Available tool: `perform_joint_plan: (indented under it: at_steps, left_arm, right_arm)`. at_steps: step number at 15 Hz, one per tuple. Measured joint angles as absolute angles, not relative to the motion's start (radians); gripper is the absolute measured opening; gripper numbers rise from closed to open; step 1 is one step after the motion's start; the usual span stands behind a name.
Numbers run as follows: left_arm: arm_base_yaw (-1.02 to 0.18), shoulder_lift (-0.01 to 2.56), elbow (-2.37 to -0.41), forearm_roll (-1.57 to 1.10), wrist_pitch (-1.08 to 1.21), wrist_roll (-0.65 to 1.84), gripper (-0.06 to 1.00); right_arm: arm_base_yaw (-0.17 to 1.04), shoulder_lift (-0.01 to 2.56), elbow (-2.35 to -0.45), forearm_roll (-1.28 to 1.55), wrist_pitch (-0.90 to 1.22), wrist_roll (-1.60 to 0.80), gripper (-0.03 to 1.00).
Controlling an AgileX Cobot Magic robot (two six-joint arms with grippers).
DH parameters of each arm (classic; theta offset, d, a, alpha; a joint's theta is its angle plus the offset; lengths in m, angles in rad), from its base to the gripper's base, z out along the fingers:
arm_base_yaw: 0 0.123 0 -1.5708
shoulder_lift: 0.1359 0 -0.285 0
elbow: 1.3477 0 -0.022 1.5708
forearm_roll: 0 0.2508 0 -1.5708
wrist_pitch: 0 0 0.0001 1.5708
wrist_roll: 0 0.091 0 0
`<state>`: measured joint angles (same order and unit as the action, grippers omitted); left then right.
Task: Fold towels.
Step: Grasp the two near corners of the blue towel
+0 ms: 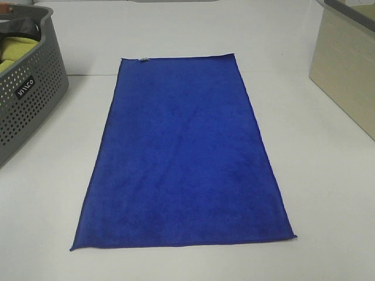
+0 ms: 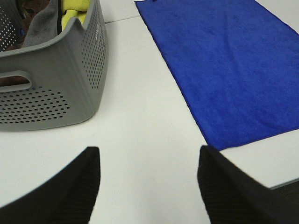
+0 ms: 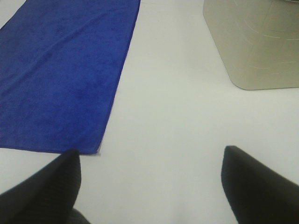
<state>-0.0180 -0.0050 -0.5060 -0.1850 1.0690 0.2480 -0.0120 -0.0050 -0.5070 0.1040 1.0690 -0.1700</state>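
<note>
Shows towel [image 1: 187, 152] spread flat and wholly unfolded on table [image 1: 328, 175], ahead of and between left gripper [image 2: 148, 154] and right gripper [image 3: 150, 151], both gaping wide, empty, touching nothing, which apparently leaves every fold to do.

One blue towel [image 1: 187, 152], one grey basket [image 1: 29, 99], one beige bin [image 1: 345, 76], two grippers [image 2: 148, 156] [image 3: 150, 156].

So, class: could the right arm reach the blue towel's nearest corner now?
Probably yes: the right claw is open, and only bare table lies between it and the towel corner.
</note>
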Motion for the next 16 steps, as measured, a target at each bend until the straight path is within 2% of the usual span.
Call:
perform_joint_plan:
  at_steps: [16]
  left_arm:
    - [-0.018, -0.005, -0.506, -0.185, 1.069, 0.248, 0.59]
  right_arm:
    - [-0.012, -0.005, -0.507, 0.104, 1.069, -0.170, 0.78]
